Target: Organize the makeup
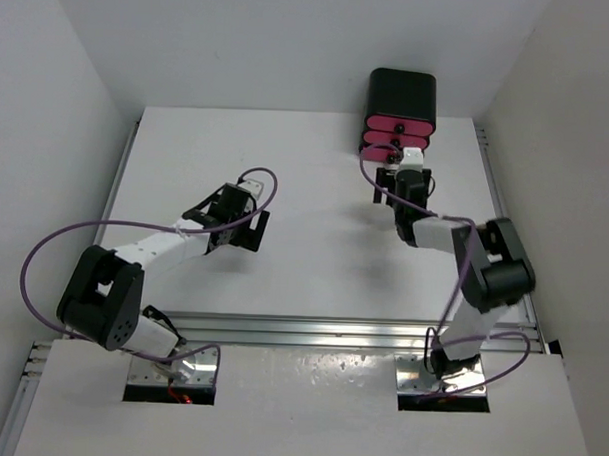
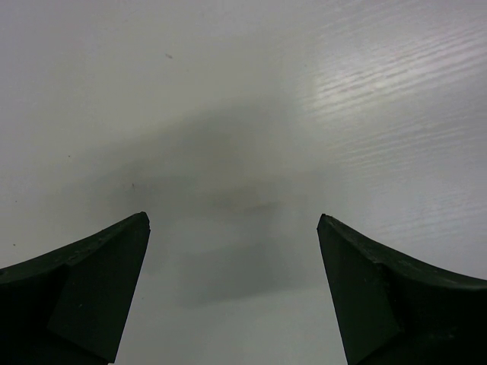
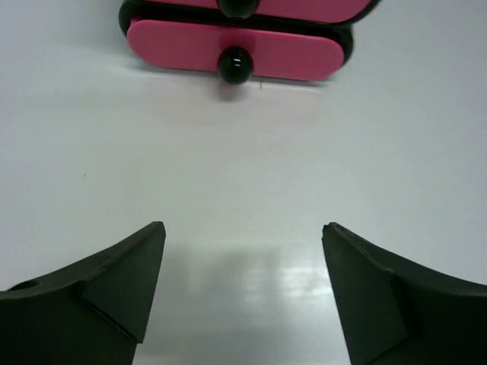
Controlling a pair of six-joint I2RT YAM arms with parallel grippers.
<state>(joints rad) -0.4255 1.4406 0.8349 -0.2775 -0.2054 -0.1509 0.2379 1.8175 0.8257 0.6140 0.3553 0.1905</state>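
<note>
The table (image 1: 313, 258) was a plain white board boxed in by white walls, and its surface showed a faint sheen under the lamp. At the far edge, right of the middle, stood a black drawer box (image 1: 401, 96) with three pink drawer fronts stacked one over another, each with a round black knob.

The right claw (image 1: 404, 181) hung just in front of that box, pointing at it. From its own camera the right claw (image 3: 243, 226) stood wide open, with only bare white table between the two dark fingers (image 3: 114, 281). Beyond them was the lowest pink front (image 3: 175, 47) and its knob (image 3: 234, 65), lying close against the black frame, with the edge of the next front just above it. The fingertips were apart from the box, not touching it.

The left claw (image 1: 235, 221) was out over the left middle of the table, well apart from the box. Its camera showed the left claw (image 2: 233, 217) also spread wide, holding nothing, with only its own soft shadow on the board beneath.

A purple cable (image 1: 44, 249) looped from each arm back toward the bases.

As for the makeup, I could not tell where it was: no palette, tube or stick showed in any of the three views.
</note>
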